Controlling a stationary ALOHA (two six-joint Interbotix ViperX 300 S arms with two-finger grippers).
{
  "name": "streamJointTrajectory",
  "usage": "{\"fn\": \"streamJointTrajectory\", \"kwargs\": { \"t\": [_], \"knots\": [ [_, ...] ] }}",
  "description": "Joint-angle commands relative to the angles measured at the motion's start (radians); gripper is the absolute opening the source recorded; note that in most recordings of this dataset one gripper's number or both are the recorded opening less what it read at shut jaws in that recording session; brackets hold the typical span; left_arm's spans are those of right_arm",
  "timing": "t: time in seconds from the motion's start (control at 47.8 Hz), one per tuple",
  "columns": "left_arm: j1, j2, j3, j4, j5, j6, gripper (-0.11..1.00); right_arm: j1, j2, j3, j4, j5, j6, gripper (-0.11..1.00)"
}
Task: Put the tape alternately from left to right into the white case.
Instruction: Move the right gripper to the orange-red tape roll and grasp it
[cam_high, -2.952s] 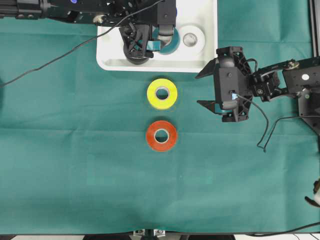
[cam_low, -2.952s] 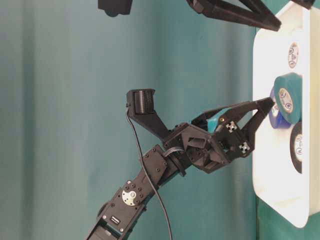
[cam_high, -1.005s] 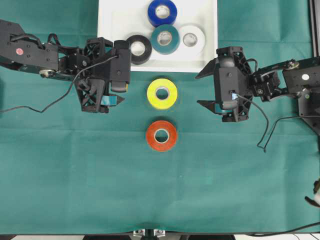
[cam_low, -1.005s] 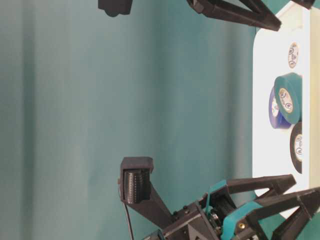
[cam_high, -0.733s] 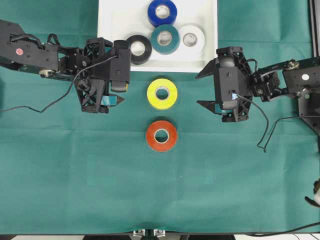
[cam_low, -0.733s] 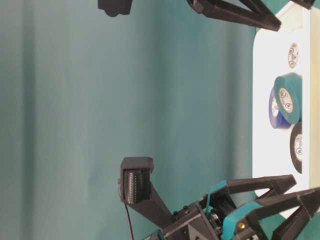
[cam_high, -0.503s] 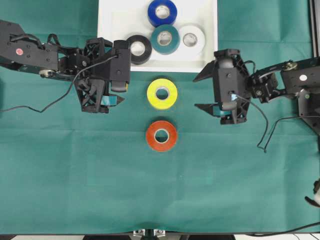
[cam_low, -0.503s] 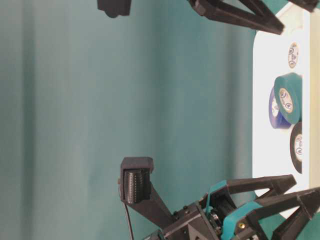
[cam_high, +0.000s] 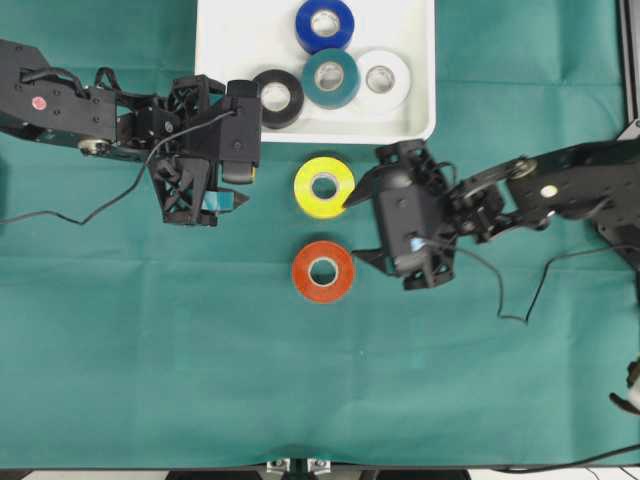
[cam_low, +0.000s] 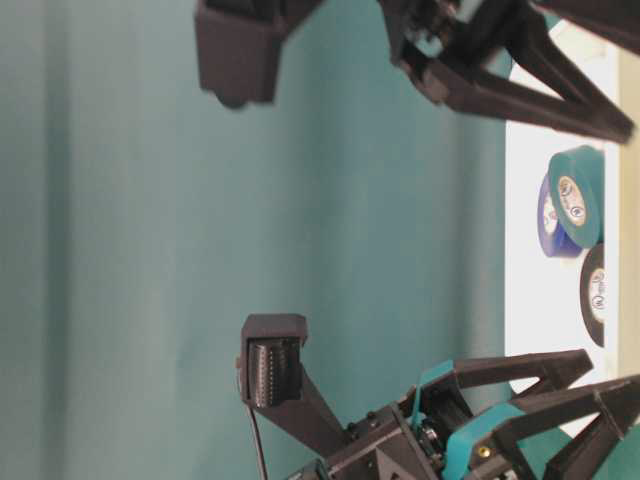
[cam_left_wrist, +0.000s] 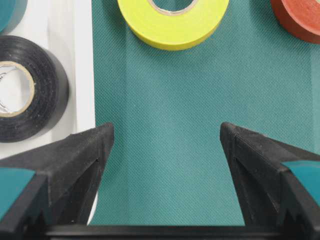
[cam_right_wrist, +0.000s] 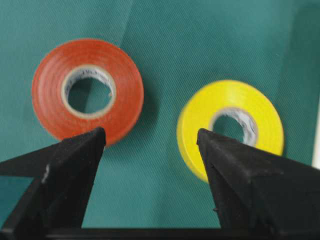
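Observation:
The white case lies at the top middle and holds a blue, a black, a teal and a white tape roll. On the green cloth below it lie a yellow roll and a red roll. My left gripper hovers open and empty left of the yellow roll, beside the case's front edge. My right gripper is open and empty just right of the two loose rolls, its fingertips level with the yellow roll and the red roll.
Green cloth covers the whole table. Black cables trail from both arms, one looping at the right. In the table-level view the case shows at the right edge with the teal roll leaning on the blue one.
My right arm has swung left and down from the table's right side to the yellow and red rolls, still open. The left arm has moved from over the case to the left of the yellow roll.

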Motion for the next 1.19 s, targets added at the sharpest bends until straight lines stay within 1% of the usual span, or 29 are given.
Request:
{"fn": "streamJointTrajectory", "kwargs": {
  "t": [0.0,0.565,0.838,1.173],
  "knots": [
    [-0.003,-0.023,0.008,-0.002,-0.005,-0.002,0.85,0.008,0.014,-0.046,0.002,-0.005,0.0,0.81],
    [-0.003,-0.023,0.008,0.0,-0.005,-0.002,0.85,0.028,0.133,-0.138,0.002,-0.005,0.0,0.81],
    [-0.003,-0.021,0.008,-0.002,-0.005,-0.003,0.85,0.028,0.179,-0.163,0.002,0.0,0.0,0.81],
    [-0.005,-0.02,0.008,-0.002,-0.005,-0.003,0.85,0.028,0.244,-0.198,0.002,0.052,0.0,0.81]
  ]
}}
